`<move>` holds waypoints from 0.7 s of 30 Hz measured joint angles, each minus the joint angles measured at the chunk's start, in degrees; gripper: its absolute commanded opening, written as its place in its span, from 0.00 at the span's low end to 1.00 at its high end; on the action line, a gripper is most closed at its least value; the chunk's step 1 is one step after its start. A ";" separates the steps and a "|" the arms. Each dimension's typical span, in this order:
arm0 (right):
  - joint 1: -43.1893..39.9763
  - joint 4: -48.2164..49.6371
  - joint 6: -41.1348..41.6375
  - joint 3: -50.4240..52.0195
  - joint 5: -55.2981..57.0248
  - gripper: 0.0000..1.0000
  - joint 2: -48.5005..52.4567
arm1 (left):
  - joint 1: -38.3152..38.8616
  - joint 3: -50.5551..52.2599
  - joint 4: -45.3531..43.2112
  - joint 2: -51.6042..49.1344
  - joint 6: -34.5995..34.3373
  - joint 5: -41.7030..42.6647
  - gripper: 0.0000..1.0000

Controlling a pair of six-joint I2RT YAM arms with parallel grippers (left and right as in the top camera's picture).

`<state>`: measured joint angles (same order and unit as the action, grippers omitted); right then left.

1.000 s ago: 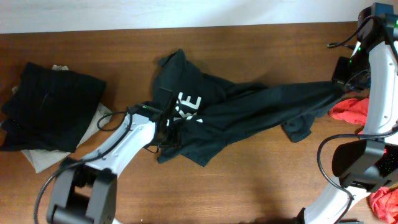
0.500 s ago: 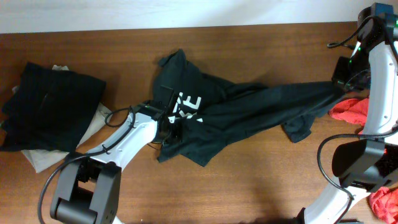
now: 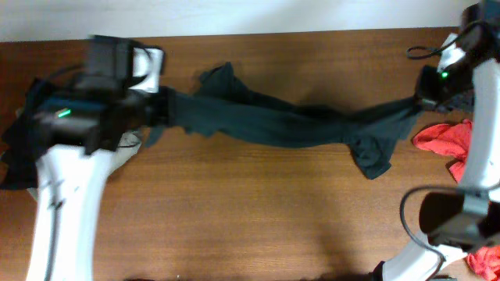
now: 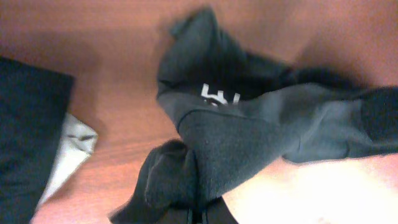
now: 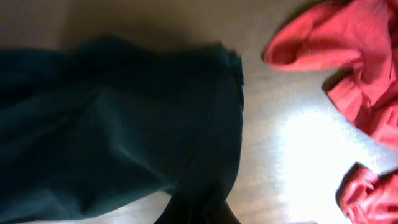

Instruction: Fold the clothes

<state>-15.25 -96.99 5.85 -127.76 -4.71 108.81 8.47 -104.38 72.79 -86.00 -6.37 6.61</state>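
The dark green-black T-shirt [image 3: 289,125] hangs stretched in a long band across the table between both grippers. My left gripper [image 3: 164,109] is raised at the left and shut on one bunched end of it; in the left wrist view the fabric [image 4: 249,124], with its white chest mark [image 4: 217,95], gathers into the shut gripper [image 4: 200,214]. My right gripper [image 3: 422,99] at the far right is shut on the other end, and its wrist view shows dark cloth [image 5: 124,130] running into the gripper [image 5: 200,211]. A loose flap [image 3: 373,160] of the shirt droops near the right.
A red garment [image 3: 441,139] lies on the table just below the right gripper, also seen as red cloth [image 5: 367,68]. A black folded garment [image 4: 25,130] on a beige cloth [image 4: 71,146] sits at the left, mostly under my left arm. More red fabric [image 3: 484,254] lies bottom right.
My left gripper closed on the shirt, then rose and swung left. The shirt went from lying partly spread out, its right end held up, to a taut band between both grippers.
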 measured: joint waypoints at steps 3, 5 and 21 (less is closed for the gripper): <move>-2.23 0.00 -0.42 -4.39 -2.43 0.04 -7.72 | -5.92 -4.20 0.98 3.63 0.22 4.44 0.00; -3.50 0.00 -0.48 -6.97 -2.97 0.04 -13.62 | -13.55 -7.67 1.16 6.84 0.37 8.09 0.00; -3.52 2.71 -1.77 -11.56 -4.68 0.04 -16.52 | -18.62 -12.68 -1.29 12.59 -0.07 17.68 0.00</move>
<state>-18.76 -94.28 4.08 -139.33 -9.39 92.29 -10.15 -117.05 71.50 -73.41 -6.44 24.29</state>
